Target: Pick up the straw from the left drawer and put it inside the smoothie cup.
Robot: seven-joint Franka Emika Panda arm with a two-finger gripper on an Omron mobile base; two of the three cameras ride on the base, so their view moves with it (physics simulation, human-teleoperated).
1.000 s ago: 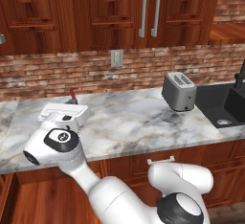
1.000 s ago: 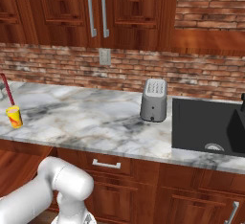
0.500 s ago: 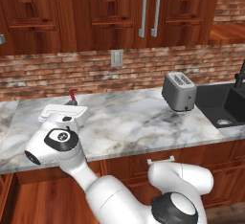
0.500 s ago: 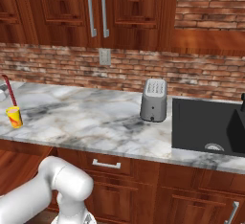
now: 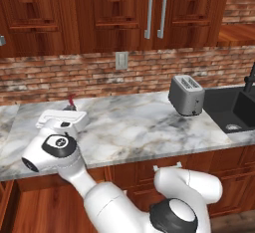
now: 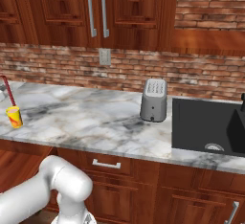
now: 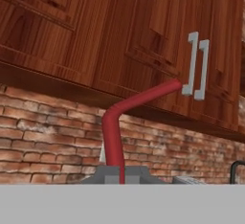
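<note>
Straw (image 7: 115,137) rises between the gripper (image 7: 115,173) fingertips in the hand view, bent end angled toward the upper cabinet handles (image 7: 197,66). The fingers look clamped on its lower shaft; no gap can be made out either side.

Smoothie cup (image 6: 15,117) stands on the marble counter (image 6: 95,122) at the far left of the right base view, the straw's red line above and just beside it. Whether the lower tip is already inside the rim, cannot tell.

Judgement: placing step, nearly done. Keep the shaft upright and centred over the cup mouth, lower slowly, and release only once the tip is well inside; a light cup could tip if nudged sideways.

Toaster (image 5: 186,95) and sink (image 6: 210,127) well apart to the right.
</note>
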